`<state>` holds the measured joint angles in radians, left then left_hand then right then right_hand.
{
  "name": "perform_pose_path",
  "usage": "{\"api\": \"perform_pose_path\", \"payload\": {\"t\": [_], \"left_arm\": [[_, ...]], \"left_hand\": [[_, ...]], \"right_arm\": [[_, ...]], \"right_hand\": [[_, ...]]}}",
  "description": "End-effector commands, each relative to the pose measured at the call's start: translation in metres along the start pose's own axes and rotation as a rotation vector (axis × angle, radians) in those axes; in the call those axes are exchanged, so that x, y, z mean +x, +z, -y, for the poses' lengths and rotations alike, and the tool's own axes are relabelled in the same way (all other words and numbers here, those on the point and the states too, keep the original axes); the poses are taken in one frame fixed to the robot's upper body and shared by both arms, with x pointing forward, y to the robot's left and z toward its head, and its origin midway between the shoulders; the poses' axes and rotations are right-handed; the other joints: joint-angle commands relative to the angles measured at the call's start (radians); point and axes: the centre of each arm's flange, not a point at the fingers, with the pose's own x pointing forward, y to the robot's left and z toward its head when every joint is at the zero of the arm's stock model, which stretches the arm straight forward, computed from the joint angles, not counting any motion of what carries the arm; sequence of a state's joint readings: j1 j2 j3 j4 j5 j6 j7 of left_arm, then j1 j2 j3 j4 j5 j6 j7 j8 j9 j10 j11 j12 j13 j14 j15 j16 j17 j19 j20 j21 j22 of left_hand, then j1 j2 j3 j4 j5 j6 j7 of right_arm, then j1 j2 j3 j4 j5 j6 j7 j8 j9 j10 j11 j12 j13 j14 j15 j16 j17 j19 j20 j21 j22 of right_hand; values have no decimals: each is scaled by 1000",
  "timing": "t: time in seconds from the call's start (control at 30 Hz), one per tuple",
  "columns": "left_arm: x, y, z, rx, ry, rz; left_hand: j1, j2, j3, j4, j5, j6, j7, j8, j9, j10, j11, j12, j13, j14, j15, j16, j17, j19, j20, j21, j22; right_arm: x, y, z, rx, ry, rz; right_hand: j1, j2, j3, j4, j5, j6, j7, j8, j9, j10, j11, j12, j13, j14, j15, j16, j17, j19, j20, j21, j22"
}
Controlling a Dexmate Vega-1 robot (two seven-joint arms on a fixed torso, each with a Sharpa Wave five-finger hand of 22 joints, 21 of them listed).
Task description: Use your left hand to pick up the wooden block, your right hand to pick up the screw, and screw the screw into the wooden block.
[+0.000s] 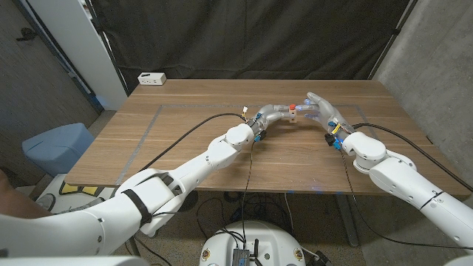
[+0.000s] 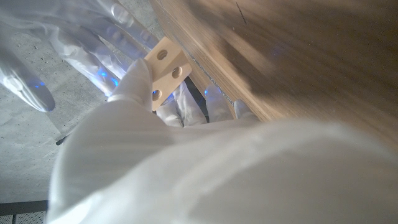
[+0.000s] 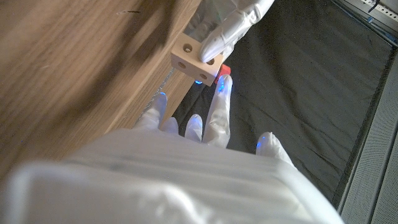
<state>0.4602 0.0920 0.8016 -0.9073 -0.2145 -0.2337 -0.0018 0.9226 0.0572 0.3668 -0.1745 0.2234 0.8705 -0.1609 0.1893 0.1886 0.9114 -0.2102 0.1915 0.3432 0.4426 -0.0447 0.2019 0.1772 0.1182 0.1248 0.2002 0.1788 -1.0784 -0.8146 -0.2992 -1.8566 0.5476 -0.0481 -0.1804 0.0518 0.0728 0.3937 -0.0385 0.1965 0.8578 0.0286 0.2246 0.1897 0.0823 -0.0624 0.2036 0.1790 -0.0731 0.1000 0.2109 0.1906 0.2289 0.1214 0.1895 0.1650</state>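
Both arms reach over the wooden table [image 1: 185,140]. Left hand [image 1: 275,114] grips the wooden block [image 1: 293,112], raised above mid-table. Right hand [image 1: 321,109] meets it, fingers [image 3: 219,106] spread; a red screw head [image 3: 224,70] touches the block. The right hand does not hold it.

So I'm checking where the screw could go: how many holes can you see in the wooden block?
3 in the left wrist view, on one face of the wooden block held by the left hand: two near the top, one lower by the fingers. Other faces may hide more.
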Motion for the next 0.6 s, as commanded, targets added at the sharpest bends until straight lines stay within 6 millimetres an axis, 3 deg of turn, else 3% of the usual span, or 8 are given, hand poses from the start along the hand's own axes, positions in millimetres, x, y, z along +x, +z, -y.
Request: {"api": "perform_pose_path", "payload": {"t": [0.03, 0.33, 0.43, 0.6], "left_arm": [[-1, 1, 0, 4, -4, 5], [-1, 2, 1, 6, -4, 8], [-2, 3, 1, 7, -4, 10], [-3, 3, 2, 8, -5, 11]], "left_hand": [[8, 16, 21, 16, 2, 24, 8, 9, 4, 12, -4, 21, 70, 8, -51, 1, 3, -2, 5, 6, 5], [7, 17, 21, 17, 2, 23, 10, 8, 4, 12, -4, 21, 70, 7, -52, 1, 3, -2, 5, 6, 5], [8, 17, 21, 17, 2, 22, 9, 8, 4, 13, -4, 21, 69, 8, -51, 1, 3, -2, 6, 6, 5], [7, 17, 21, 17, 2, 23, 9, 8, 4, 11, -4, 21, 70, 8, -51, 1, 3, -2, 5, 6, 5]], "right_arm": [[-2, -1, 3, 1, -34, -1], [0, -2, 3, 2, -23, 2], [1, -2, 3, 4, -17, 8], [3, -2, 3, 2, -10, 9]], "right_hand": [[9, -2, 2, -3, 1, -29, -7, -16, 3, -8, 6, -7, 3, 5, 5, 2, 1, 6, 1, 3, 2], [3, -5, 0, -2, -1, -100, -18, -41, 5, -51, 13, -22, 4, -12, 17, -7, 4, -4, 4, -4, 2], [-1, -7, -2, 0, -1, -125, -16, -46, 6, -71, 18, -26, 4, -24, 14, -12, 5, -12, -27, -6, 2], [-4, -10, -4, 0, -1, -156, -28, -50, 6, -97, -1, -29, 4, -42, 18, -18, 6, -24, -45, -9, 2]]}}
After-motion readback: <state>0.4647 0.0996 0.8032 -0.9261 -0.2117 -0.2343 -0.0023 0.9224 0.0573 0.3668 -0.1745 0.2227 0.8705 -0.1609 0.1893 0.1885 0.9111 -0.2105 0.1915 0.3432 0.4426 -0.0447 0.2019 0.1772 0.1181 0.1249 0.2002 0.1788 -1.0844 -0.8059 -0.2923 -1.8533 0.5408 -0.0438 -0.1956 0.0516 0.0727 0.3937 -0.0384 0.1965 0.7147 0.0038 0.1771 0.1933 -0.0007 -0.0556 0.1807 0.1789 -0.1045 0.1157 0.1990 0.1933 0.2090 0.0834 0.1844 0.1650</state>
